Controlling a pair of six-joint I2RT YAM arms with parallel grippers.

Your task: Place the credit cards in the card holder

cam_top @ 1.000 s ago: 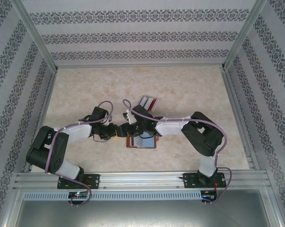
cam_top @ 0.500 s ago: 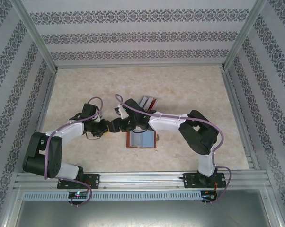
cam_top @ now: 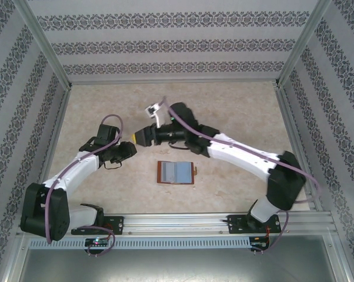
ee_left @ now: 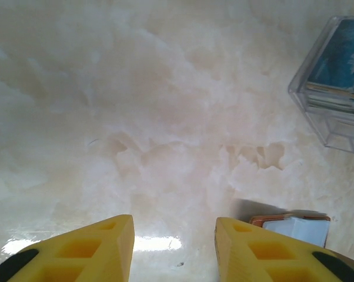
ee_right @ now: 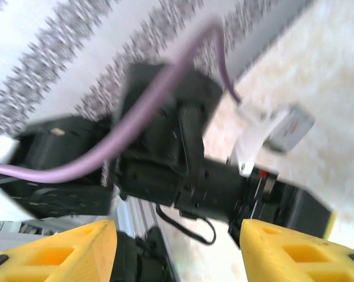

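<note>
Where the marbled counter ran nearest the two arm bases, one card holder lay open and flat, a brown border around pale grey-blue pockets, apart from both arms. Just beyond it and to its left, the left arm held its jaws low over bare counter. Its two yellow fingers were parted with nothing between them, and a corner of the holder showed beside one finger in the left wrist view. Farther back, the right arm stretched across the counter beyond the holder. Its jaws were likewise released and empty, pointed at the left arm's wrist, near it but apart. Farthest, one clear plastic box held the credit cards in a stack, a blue one uppermost. The stack looked like a few cards, though the edges were too fine to count.
</note>
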